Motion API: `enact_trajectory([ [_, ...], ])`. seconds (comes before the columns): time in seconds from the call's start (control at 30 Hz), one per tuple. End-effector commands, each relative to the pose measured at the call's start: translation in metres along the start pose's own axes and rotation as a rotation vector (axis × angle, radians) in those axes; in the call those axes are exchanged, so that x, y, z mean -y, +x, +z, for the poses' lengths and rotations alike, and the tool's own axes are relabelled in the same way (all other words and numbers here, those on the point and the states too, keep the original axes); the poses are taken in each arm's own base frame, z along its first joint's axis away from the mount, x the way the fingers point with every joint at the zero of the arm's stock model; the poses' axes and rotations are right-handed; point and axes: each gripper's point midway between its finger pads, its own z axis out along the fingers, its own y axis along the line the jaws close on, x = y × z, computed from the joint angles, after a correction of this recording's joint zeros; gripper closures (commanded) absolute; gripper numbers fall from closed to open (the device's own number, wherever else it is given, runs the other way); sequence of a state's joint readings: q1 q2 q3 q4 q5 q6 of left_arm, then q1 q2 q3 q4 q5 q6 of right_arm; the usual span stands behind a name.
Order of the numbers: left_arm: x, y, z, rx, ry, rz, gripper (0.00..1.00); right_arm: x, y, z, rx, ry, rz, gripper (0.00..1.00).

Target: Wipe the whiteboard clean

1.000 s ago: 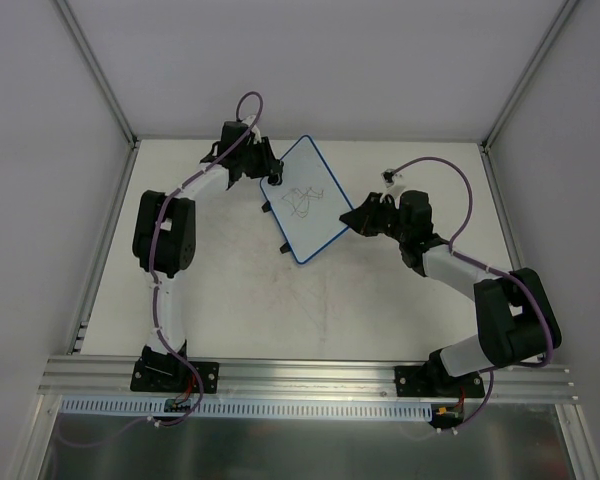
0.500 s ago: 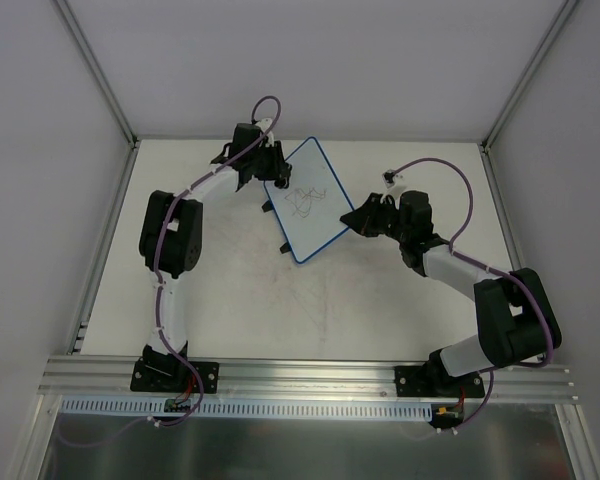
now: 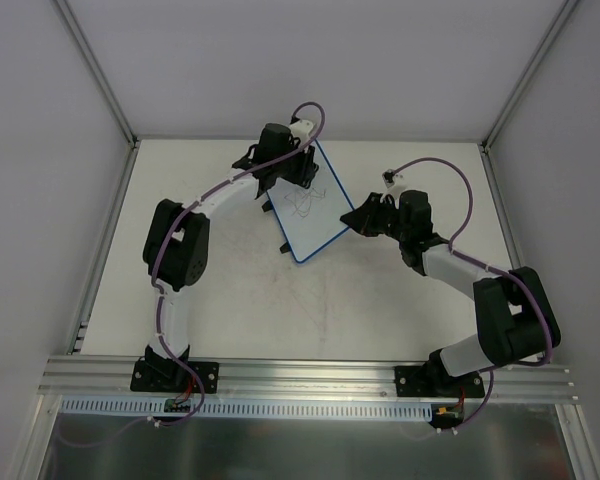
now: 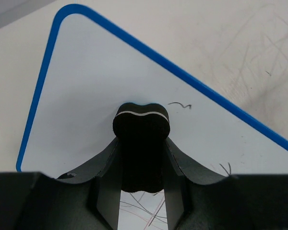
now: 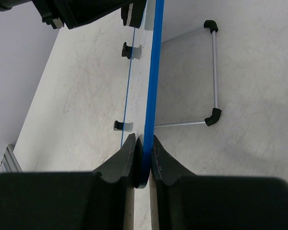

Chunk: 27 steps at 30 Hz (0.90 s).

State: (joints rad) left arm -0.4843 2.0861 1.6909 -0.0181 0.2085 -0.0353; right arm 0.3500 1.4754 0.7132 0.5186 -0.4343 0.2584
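The whiteboard (image 3: 315,222) has a blue rim and stands tilted in mid-table, with thin dark scribbles (image 3: 305,204) on its face. My right gripper (image 3: 356,217) is shut on the board's right rim (image 5: 151,72), seen edge-on in the right wrist view between the fingers (image 5: 159,160). My left gripper (image 3: 298,172) is over the board's far part, shut on a small black eraser (image 4: 141,125) that rests against the white face (image 4: 86,91). A short squiggle (image 4: 180,104) lies just right of the eraser. More lines (image 4: 144,206) show below it, between the jaws.
A wire stand with black corner caps (image 5: 214,72) lies on the table behind the board. Two small black feet (image 5: 128,50) sit on the board's left edge. Grey walls (image 3: 40,150) enclose the table on three sides. An aluminium rail (image 3: 310,375) runs along the near edge.
My left gripper has swung right from the board's far left corner onto its upper face, carrying the eraser. The scribbles look fainter. The right arm has not moved.
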Motion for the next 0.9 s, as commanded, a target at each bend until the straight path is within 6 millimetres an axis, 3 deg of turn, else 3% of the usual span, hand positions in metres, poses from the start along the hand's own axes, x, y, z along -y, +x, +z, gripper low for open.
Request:
enact_trajectory([
  [0.0,0.057,-0.017,-0.016,0.045,0.164,0.127,1.0,-0.011,0.031,0.005,-0.121,-0.091,-0.105,1.0],
  [0.33,0.075,-0.016,-0.017,0.076,0.214,0.218,1.0,-0.012,0.031,0.005,-0.121,-0.096,-0.106,1.0],
  [0.57,0.027,-0.022,-0.003,0.062,-0.001,0.097,1.0,-0.014,0.029,0.005,-0.119,-0.101,-0.106,1.0],
  [0.6,0.018,-0.012,0.001,0.026,-0.023,0.074,1.0,-0.013,0.03,0.005,-0.12,-0.1,-0.106,1.0],
  [0.67,0.002,-0.016,0.003,0.022,-0.057,0.018,1.0,-0.013,0.03,0.005,-0.121,-0.1,-0.103,1.0],
  [0.87,-0.042,0.005,0.011,-0.068,-0.132,-0.125,1.0,-0.015,0.03,0.004,-0.12,-0.104,-0.107,1.0],
])
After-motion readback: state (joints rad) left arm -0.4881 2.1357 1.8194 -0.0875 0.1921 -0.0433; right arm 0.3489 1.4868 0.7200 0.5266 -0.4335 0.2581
